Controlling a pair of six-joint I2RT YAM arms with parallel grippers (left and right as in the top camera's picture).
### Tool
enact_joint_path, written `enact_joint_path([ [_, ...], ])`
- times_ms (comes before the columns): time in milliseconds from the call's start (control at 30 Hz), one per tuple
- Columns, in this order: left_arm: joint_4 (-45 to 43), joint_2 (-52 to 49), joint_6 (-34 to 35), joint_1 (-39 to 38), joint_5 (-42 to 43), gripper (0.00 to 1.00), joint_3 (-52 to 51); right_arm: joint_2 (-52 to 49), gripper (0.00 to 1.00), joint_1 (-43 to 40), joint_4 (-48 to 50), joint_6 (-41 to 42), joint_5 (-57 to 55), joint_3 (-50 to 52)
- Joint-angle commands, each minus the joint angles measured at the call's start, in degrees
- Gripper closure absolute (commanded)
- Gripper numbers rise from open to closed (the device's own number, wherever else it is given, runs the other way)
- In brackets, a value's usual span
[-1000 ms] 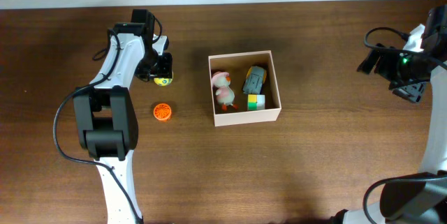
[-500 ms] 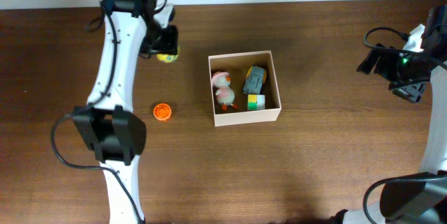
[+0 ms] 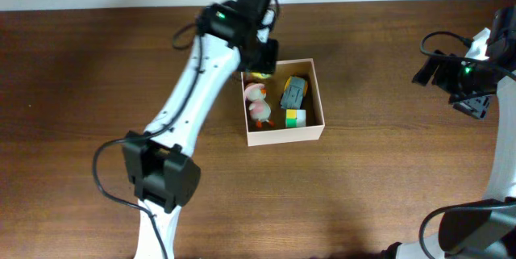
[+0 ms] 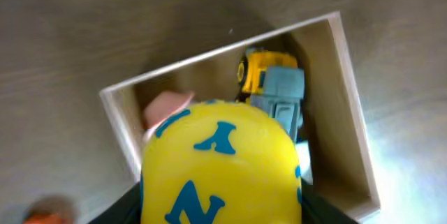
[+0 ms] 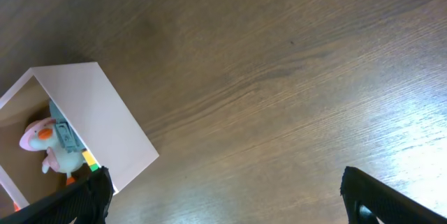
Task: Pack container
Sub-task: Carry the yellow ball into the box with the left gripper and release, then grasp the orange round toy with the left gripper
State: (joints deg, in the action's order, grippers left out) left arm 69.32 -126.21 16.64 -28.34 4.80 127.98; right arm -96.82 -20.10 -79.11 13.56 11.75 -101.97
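The container (image 3: pixel 310 132) is a shallow cream cardboard box at the table's middle. It holds a pink-and-white duck toy (image 3: pixel 257 102), a grey-and-yellow toy truck (image 3: pixel 293 91) and a small yellow-green block (image 3: pixel 296 117). My left gripper (image 3: pixel 260 68) is shut on a yellow ball with blue letters (image 4: pixel 220 168) and holds it above the box's back left corner (image 4: pixel 112 95). My right gripper (image 3: pixel 472 81) is open and empty, far to the right of the box; its fingertips show in the right wrist view (image 5: pixel 223 196).
The brown wooden table (image 3: pixel 363 186) runs to a pale wall at the back. The box also shows at the left of the right wrist view (image 5: pixel 105 119). An orange blur (image 4: pixel 42 210) lies at the left wrist view's lower left edge.
My left arm has swung right from the table's back left, carrying the yellow ball over to the box. The orange toy on the table is now hidden under the arm. The right arm has not moved.
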Motion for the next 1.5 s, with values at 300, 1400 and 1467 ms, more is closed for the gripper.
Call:
enact_joint_path([
  [300, -15.69, -0.46, 4.72, -2.73, -10.45, 0.63, -14.93, -0.11, 0.01, -0.17, 0.02, 0.42, 0.48, 0.20],
  [1400, 12.92, 14.69, -0.35, 20.72, -12.33, 0.00, -14.97, -0.11, 0.01, -0.20, 0.02, 0.42, 0.48, 0.20],
  [1467, 9.88, 14.58, -2.14, 21.29, -9.64, 0.00, -20.52, -0.11, 0.01, -0.17, 0.02, 0.42, 0.48, 0.20],
])
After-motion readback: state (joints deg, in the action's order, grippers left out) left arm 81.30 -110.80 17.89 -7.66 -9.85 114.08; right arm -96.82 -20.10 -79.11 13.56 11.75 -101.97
